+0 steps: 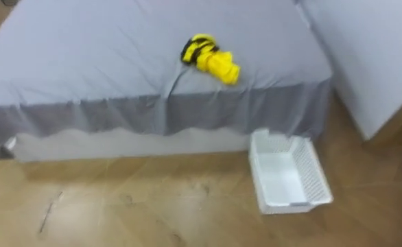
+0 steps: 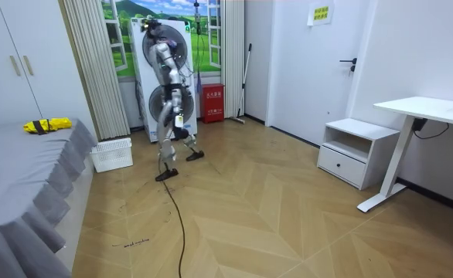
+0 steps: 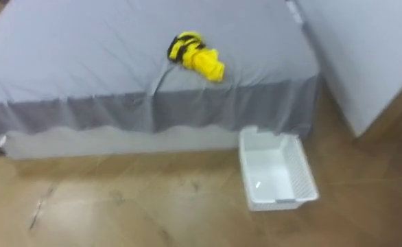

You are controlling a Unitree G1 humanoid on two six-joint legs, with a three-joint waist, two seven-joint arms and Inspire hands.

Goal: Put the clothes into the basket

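The wooden floor (image 1: pixel 153 206) takes up the lower half of the eye views, from 8 o'clock round to 4 o'clock. Above it, the bed (image 1: pixel 84 48) spans from 9 o'clock to 2 o'clock. Its grey sheet hangs over the near edge in a wavy hem, with a white base below.

In the room view the bed lies at 9 o'clock and the robot stands on the floor at about 11 o'clock, well apart from the bed. Its legs are spread one before the other and its trunk leans. Its arms hang down along its body. A hand (image 2: pixel 180 117) sits low beside the hip, but it is too small to tell which hand it is, or whether it is open or closed. A long curtain (image 2: pixel 95 62) hangs at 10 o'clock. A white desk (image 2: pixel 431 108) stands at 3 o'clock, with a low white cabinet (image 2: pixel 358 150) just beside it.

The basket (image 1: pixel 315 175) is white with slotted walls. It stands upright on the floor at 4 o'clock in the eye views, its far end just beside the bed's hanging sheet and its bare white bottom showing.

The clothes (image 1: pixel 211 60), a yellow bundle with black stripes at one end, lie on the bed at 12 o'clock, near its edge. The basket is at 5 o'clock from them, and the two are apart.
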